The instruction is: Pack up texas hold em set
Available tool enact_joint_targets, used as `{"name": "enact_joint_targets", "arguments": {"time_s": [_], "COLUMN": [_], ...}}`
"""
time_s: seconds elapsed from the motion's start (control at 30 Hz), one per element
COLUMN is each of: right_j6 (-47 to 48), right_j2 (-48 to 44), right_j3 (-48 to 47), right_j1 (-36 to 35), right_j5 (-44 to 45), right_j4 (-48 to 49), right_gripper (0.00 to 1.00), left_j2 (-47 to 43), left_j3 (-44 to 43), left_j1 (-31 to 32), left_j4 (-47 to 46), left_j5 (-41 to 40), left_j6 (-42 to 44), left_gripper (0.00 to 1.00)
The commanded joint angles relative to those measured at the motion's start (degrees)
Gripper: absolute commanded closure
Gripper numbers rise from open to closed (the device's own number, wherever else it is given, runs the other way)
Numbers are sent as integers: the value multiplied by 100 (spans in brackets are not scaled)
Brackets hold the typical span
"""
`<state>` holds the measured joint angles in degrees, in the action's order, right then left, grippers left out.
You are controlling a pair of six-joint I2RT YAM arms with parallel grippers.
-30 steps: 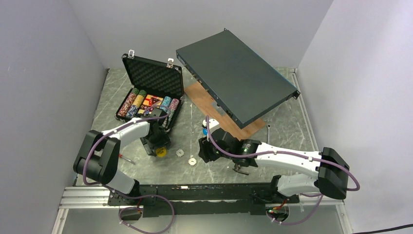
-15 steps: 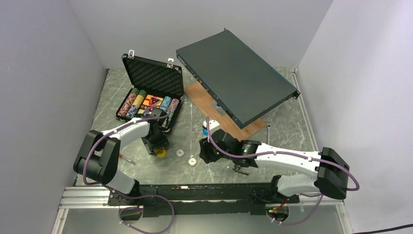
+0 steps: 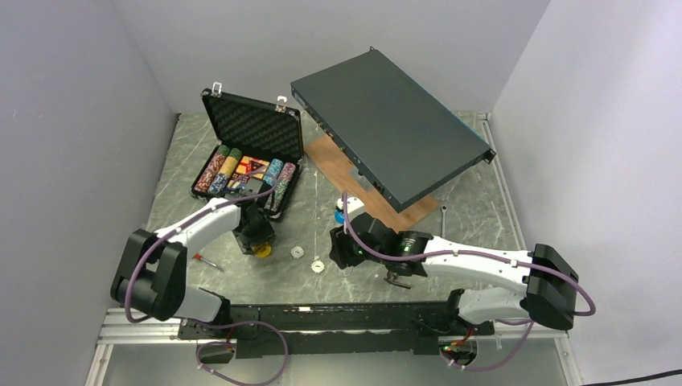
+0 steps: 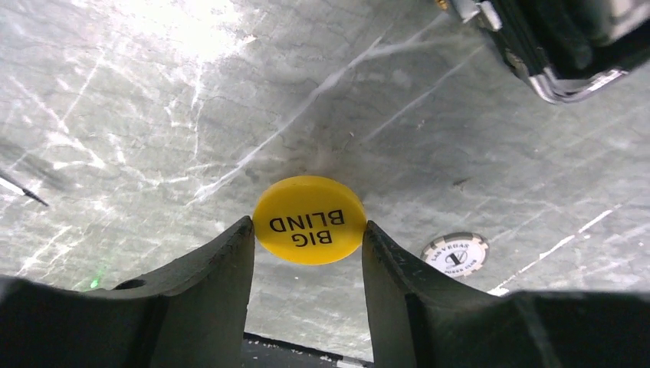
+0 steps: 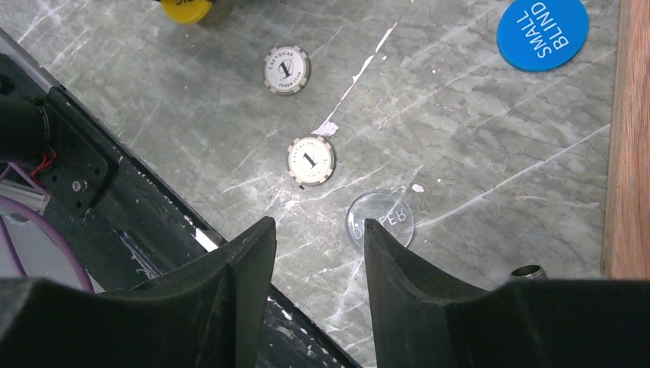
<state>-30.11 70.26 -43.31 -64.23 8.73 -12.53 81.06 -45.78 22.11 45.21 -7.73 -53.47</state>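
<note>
Left end effector [image 4: 306, 230] clamps the yellow BIG BLIND disc [image 4: 309, 218] near the open briefcase [image 3: 253, 127]. Right end effector [image 5: 314, 230] is spread and empty above the surface [image 5: 460, 138], near the clear dealer disc [image 5: 379, 220].

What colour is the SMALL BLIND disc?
The SMALL BLIND disc is blue with white lettering; it shows best in the right wrist view.

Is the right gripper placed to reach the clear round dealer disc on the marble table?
Probably yes. The right gripper hangs open just short of the clear round dealer disc, which lies flat and uncovered; the nearest white poker chip sits apart, so nothing seems to block it.
</note>
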Motion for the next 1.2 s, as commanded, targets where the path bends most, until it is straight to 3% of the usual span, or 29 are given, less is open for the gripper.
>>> {"name": "enact_joint_targets", "arguments": {"time_s": [0.0, 0.23, 0.47, 0.67, 0.9, 1.17], "right_j6": [-52, -17, -41, -118, -71, -83], "right_j2": [-177, -182, -293, -398, -422, -359], "right_j3": [-7, -54, -9, 59, -50, -98], "right_j1": [-2, -3, 1, -2, -5, 1], "right_j5": [115, 151, 260, 284, 384, 368], "right_j4": [42, -59, -138, -159, -310, -325], "right_gripper": [51, 51, 51, 51, 51, 51], "left_j2": [-406, -273, 581, 1570, 2402, 2737], "left_j3": [-441, -1547, -2890, -3849, -4106, -3945], "left_j1": [-1, -520, -1644, -1973, -2016, -2037], "left_j4": [391, 623, 615, 805, 711, 569], "left_j5": [-308, -470, -143, -76, 325, 373], "left_j6": [120, 629, 1127, 1394, 1468, 1513], "left_gripper": [47, 47, 47, 47, 47, 45]}}
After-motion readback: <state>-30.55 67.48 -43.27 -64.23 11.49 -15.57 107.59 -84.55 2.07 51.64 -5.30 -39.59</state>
